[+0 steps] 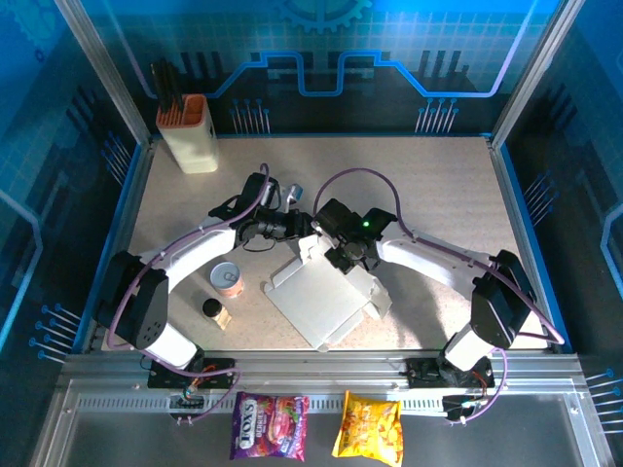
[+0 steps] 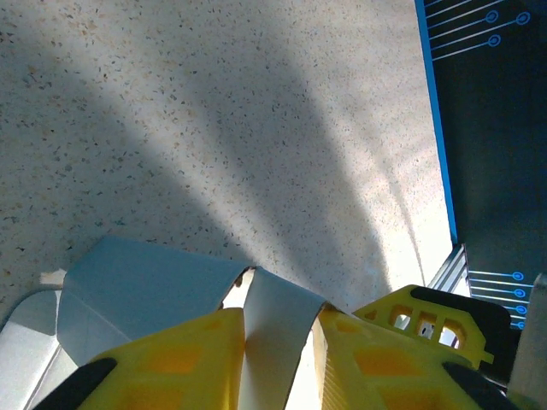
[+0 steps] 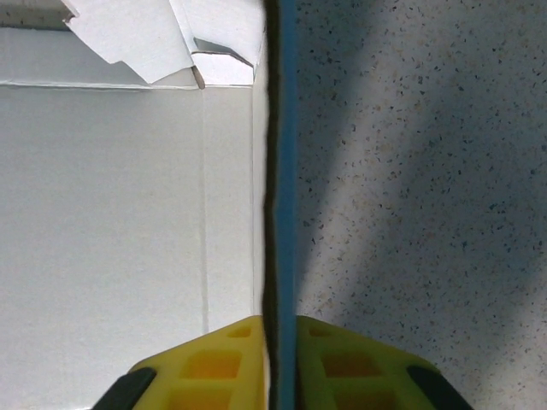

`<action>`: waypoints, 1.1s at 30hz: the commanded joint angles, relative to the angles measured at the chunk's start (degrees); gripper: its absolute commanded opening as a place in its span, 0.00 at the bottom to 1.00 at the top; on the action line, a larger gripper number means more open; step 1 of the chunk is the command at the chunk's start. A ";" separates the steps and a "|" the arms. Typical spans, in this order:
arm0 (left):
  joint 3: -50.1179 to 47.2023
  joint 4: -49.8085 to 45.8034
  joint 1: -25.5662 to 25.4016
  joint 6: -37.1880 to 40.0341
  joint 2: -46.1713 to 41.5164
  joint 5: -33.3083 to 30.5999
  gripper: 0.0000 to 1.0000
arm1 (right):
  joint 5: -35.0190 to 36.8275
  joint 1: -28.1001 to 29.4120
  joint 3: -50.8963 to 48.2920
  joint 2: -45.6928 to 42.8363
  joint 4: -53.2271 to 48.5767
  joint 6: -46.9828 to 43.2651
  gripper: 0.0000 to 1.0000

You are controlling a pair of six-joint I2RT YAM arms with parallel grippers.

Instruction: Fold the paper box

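Note:
The paper box [image 1: 321,297], a white-grey creased cardboard sheet, lies mid-table with its far flaps lifted. My left gripper [image 1: 300,230] is at its far corner. In the left wrist view a narrow upright flap [image 2: 273,342] runs between the yellow fingers [image 2: 188,354]. It lies against the left pad, and a sliver of light shows by the right one. My left gripper [image 2: 279,312] is part open around it. My right gripper [image 1: 348,256] is shut on an upright side wall seen edge-on [image 3: 279,171]. The box floor [image 3: 128,213] lies to the left of my right gripper [image 3: 279,318].
A cream holder with an orange top [image 1: 188,131] stands at the back left. A small round tin [image 1: 228,280] and a small dark-capped object [image 1: 214,311] sit left of the box. A purple snack bag [image 1: 270,425] and a yellow one [image 1: 368,425] lie on the front shelf.

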 commanded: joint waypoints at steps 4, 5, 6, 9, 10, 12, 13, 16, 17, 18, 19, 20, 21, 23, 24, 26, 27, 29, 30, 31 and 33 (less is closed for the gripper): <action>-0.52 -0.42 -0.65 0.54 0.54 -0.12 0.29 | -0.71 1.10 1.22 -3.32 -2.34 -0.48 0.22; -0.63 -0.30 -0.65 0.49 0.52 -0.06 0.29 | -1.05 1.08 1.44 -3.70 -2.43 -0.51 0.23; -0.73 -0.16 -0.69 0.37 0.54 -0.09 0.28 | -1.39 1.06 1.72 -4.07 -2.53 -0.49 0.25; -1.06 0.03 -0.85 0.28 0.46 0.10 0.28 | -2.56 0.98 2.50 -5.47 -2.68 -0.60 0.26; -1.15 0.03 -0.89 0.33 0.46 0.04 0.29 | -3.12 0.84 2.64 -5.89 -2.47 -0.49 0.27; -1.30 0.14 -0.87 0.27 0.31 0.10 0.28 | -4.42 0.45 2.84 -7.03 -2.12 -0.33 0.27; -1.37 0.21 -0.88 0.25 0.28 0.11 0.28 | -5.02 0.13 2.89 -7.56 -1.78 -0.19 0.26; -1.48 0.43 -0.92 0.09 0.21 0.05 0.29 | -7.89 -1.41 2.21 -9.08 -0.63 0.77 0.23; -1.51 0.48 -0.92 0.07 0.14 0.09 0.29 | -9.07 -2.02 1.93 -9.43 -0.27 0.99 0.22; -1.51 0.44 -0.94 0.04 0.13 0.07 0.29 | -10.00 -2.72 1.49 -9.86 0.24 1.41 0.20; -1.54 0.39 -0.92 0.06 0.19 0.06 0.29 | -10.82 -3.12 1.05 -10.21 0.89 1.69 0.18; -1.53 0.39 -0.92 0.09 0.11 0.04 0.29 | -11.60 -3.66 0.49 -10.55 1.39 1.97 0.16; -1.65 0.39 -0.94 0.07 -0.02 0.12 0.29 | -12.42 -4.16 -0.11 -10.79 2.03 2.21 0.15; -1.77 0.46 -0.95 0.09 -0.30 0.06 0.28 | -14.17 -5.10 -1.20 -10.97 2.77 2.51 0.13; -1.83 0.48 -1.00 0.04 -0.26 0.10 0.28 | -14.95 -5.42 -1.76 -10.93 3.03 2.68 0.12; -1.93 0.54 -1.00 0.00 -0.27 0.05 0.29 | -15.81 -5.88 -2.60 -10.89 3.56 2.93 0.11; -1.88 0.57 -1.00 -0.01 -0.30 0.05 0.28 | -16.47 -6.13 -3.09 -10.72 3.79 2.93 0.11; -1.98 0.74 -1.00 -0.08 -0.18 0.05 0.28 | -17.16 -6.41 -3.49 -10.29 3.88 2.98 0.11; -1.97 0.84 -0.95 -0.21 -0.21 0.10 0.29 | -17.37 -6.42 -3.80 -10.02 3.95 2.95 0.10; -1.95 0.92 -1.03 -0.18 -0.14 0.16 0.29 | -17.56 -6.53 -3.96 -9.82 3.97 2.93 0.10; -1.95 1.08 -1.00 -0.30 -0.11 0.23 0.29 | -17.85 -6.50 -4.33 -9.40 4.03 2.92 0.10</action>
